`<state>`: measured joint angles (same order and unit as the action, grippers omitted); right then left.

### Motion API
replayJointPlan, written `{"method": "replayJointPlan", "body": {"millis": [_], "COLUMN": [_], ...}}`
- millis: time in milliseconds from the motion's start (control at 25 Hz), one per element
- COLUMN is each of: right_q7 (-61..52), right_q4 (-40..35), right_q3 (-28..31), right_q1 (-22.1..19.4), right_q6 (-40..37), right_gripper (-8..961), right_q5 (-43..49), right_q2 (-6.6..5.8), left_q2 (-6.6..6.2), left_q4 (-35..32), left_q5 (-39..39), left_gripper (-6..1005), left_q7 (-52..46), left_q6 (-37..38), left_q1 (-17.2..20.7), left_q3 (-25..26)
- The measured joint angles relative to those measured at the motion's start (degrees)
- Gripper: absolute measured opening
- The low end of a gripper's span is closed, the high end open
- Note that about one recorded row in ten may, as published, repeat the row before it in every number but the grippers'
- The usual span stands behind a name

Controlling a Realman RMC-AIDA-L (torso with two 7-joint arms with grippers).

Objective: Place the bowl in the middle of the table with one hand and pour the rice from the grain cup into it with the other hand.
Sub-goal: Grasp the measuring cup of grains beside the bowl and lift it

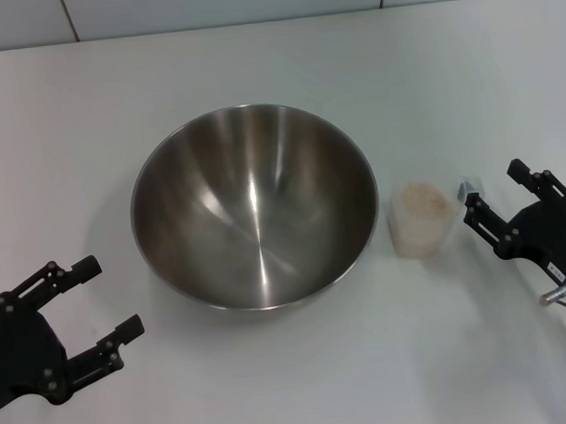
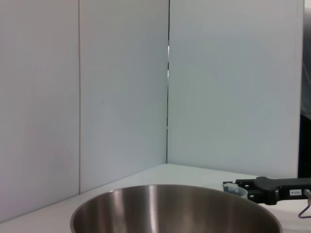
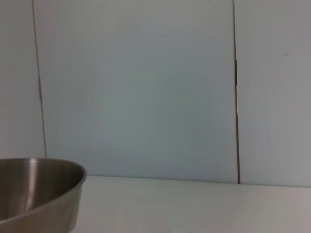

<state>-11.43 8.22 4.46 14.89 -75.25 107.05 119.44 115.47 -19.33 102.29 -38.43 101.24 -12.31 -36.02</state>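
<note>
The steel bowl (image 1: 254, 209) stands upright and empty on the white table (image 1: 254, 50), near its middle. The clear grain cup (image 1: 424, 232) stands just right of the bowl, full of pale rice (image 1: 423, 203). My right gripper (image 1: 496, 185) is open, just right of the cup and not around it. My left gripper (image 1: 110, 297) is open and empty, at the front left, apart from the bowl. The bowl also shows in the left wrist view (image 2: 175, 208) and its rim in the right wrist view (image 3: 39, 189).
Grey-white wall tiles (image 1: 222, 4) run along the table's far edge. The left wrist view shows one of the right gripper's black fingers (image 2: 265, 184) beyond the bowl, beside a bit of the cup (image 2: 235, 189).
</note>
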Motion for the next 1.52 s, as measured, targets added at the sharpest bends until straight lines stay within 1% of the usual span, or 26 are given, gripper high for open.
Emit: {"method": "replayJointPlan", "body": {"millis": [360, 1040, 1280, 1480, 1520], "right_q7": [-0.10, 0.00, 0.01, 0.00, 0.00], "right_q4": [-0.14, 0.24, 0.63, 1.06, 1.33], "right_q3": [0.12, 0.62, 0.79, 0.84, 0.86], "right_q1": [1.38, 1.34, 1.68, 2.30, 2.35], "right_q6": [1.44, 1.43, 1.42, 1.84, 2.03], "right_gripper": [668, 653, 437, 204, 187], "right_q5": [0.00, 0.00, 0.00, 0.00, 0.00], "right_q2": [0.00, 0.28, 0.35, 0.35, 0.35], "left_q2": [0.11, 0.11, 0.11, 0.11, 0.13], "left_q4": [0.00, 0.00, 0.00, 0.00, 0.00], "left_q5": [-0.14, -0.17, -0.17, -0.16, -0.17], "left_gripper": [800, 800, 800, 800, 800], "left_q7": [-0.06, -0.07, -0.07, -0.07, -0.06], "left_q6": [0.54, 0.57, 0.66, 0.69, 0.71], "left_q1": [-0.08, -0.08, 0.00, 0.01, 0.01], "left_q3": [0.72, 0.78, 0.78, 0.78, 0.78]}}
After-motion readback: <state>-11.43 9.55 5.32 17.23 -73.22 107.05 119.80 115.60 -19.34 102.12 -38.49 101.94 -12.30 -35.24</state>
